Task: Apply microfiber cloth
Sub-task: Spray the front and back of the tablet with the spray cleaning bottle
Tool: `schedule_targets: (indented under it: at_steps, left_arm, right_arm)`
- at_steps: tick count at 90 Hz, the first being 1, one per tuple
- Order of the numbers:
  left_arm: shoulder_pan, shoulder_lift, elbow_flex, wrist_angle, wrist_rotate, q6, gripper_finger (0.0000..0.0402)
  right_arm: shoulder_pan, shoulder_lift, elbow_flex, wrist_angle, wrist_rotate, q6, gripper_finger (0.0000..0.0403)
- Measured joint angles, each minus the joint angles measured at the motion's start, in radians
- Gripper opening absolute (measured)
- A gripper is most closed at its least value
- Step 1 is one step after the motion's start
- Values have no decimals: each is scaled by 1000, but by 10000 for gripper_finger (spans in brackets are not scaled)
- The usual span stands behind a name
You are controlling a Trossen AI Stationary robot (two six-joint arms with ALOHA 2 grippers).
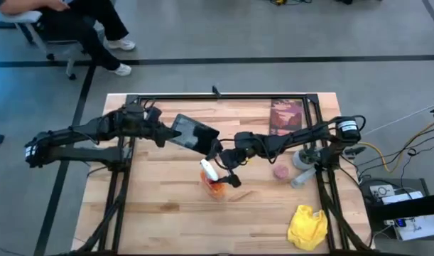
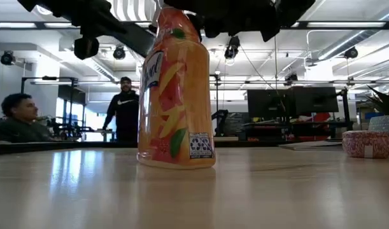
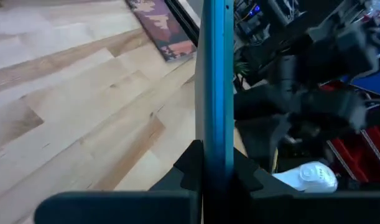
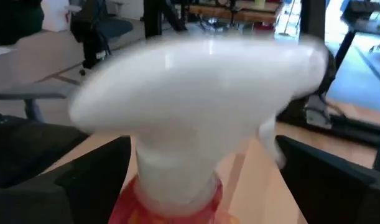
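Note:
The microfiber cloth (image 1: pixel 307 227) lies crumpled at the table's near right corner, far from both grippers. My left gripper (image 1: pixel 167 135) is shut on a black tablet (image 1: pixel 194 134) over the table's middle. The tablet shows edge-on as a blue strip (image 3: pixel 214 93) in the left wrist view. An orange spray bottle (image 2: pixel 175 95) with a white trigger head (image 4: pixel 196 74) stands upright on its base on the table. My right gripper (image 1: pixel 229 176) is open, one finger on either side of the bottle's neck (image 4: pixel 177 168), below the trigger head. My left gripper pinches the tablet's left end (image 3: pixel 214 171) between its two fingers, one on each flat face, coming level from the table's left. The tablet sticks out past the fingers toward the right, held roughly flat, and looks clear of the table. My right gripper: whether a finger (image 4: pixel 90 174) touches the neck cannot be told.
A dark red book (image 1: pixel 286 116) lies at the far right. A small pink tin (image 1: pixel 280 171) and a grey object (image 1: pixel 302 160) sit right of the bottle. Bare wood lies near left. People are beyond the table.

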Motion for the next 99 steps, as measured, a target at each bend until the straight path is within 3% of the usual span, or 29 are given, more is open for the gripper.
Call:
schedule_targets:
  at_steps: [99]
  left_arm:
    - [0,0,0,-15,1,63,11]
  right_arm:
    - [0,21,16,44,-18,-3,357]
